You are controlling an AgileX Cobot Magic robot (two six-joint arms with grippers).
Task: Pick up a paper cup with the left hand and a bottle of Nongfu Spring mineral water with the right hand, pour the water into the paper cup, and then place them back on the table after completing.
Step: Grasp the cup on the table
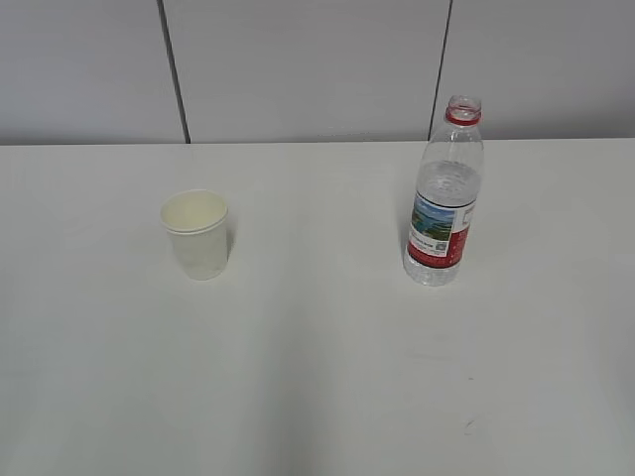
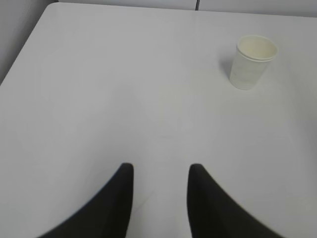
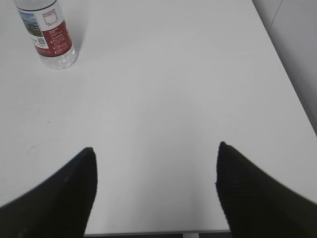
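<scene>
A white paper cup [image 1: 197,233] stands upright and empty on the white table [image 1: 317,377], left of centre. It also shows in the left wrist view [image 2: 252,61], far ahead and to the right of my left gripper [image 2: 160,168], which is open and empty. A clear Nongfu Spring bottle [image 1: 444,198] with a red label and no cap stands upright at the right, holding water [image 1: 448,181]. In the right wrist view the bottle [image 3: 49,34] is far ahead to the left of my right gripper [image 3: 155,151], which is wide open and empty. Neither arm shows in the exterior view.
A grey panelled wall [image 1: 317,69] runs behind the table. The table's left edge [image 2: 25,47] shows in the left wrist view, its right edge [image 3: 285,64] and front edge [image 3: 153,232] in the right wrist view.
</scene>
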